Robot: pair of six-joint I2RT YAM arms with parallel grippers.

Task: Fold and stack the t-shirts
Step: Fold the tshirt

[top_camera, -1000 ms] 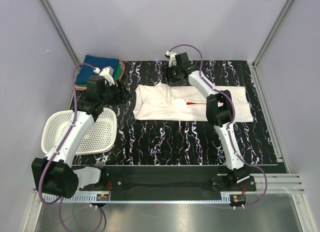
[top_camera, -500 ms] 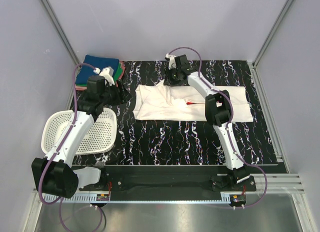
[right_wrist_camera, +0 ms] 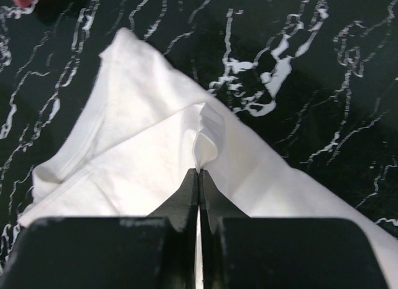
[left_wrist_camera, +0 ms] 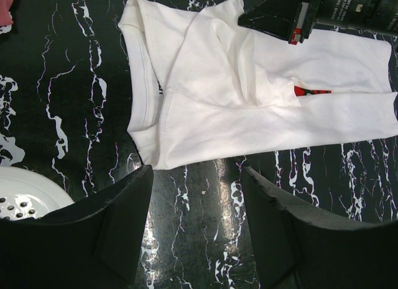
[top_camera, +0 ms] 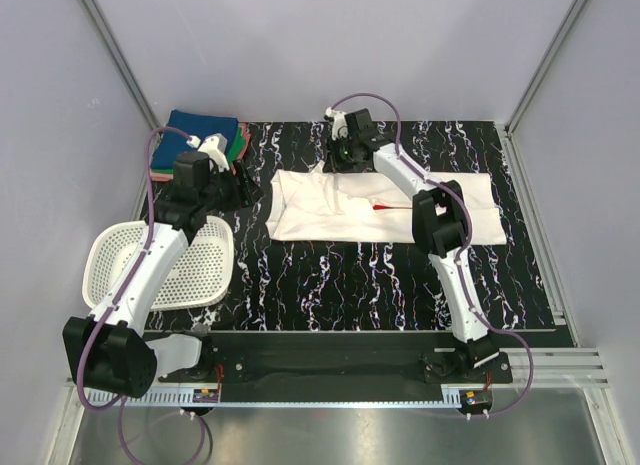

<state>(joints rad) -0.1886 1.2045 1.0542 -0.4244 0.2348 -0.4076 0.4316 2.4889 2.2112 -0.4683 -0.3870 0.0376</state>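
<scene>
A white t-shirt (top_camera: 340,213) lies partly folded across the middle of the black marbled table, and a sliver of its red print (left_wrist_camera: 311,91) shows under a fold. My right gripper (right_wrist_camera: 198,171) is shut on a small pinched ridge of the shirt's cloth near its far left edge (top_camera: 338,163). My left gripper (left_wrist_camera: 196,177) stands open over bare table just left of the shirt (top_camera: 248,190), with nothing between its fingers. Folded blue, green and pink t-shirts (top_camera: 205,135) are stacked at the back left corner.
A white mesh basket (top_camera: 160,265) lies at the left front beside my left arm, and its rim (left_wrist_camera: 25,199) shows in the left wrist view. Metal frame rails run along the table's right side and front edge.
My right gripper has closed onto the white shirt's fold and shifted slightly left. The left arm has not moved.
</scene>
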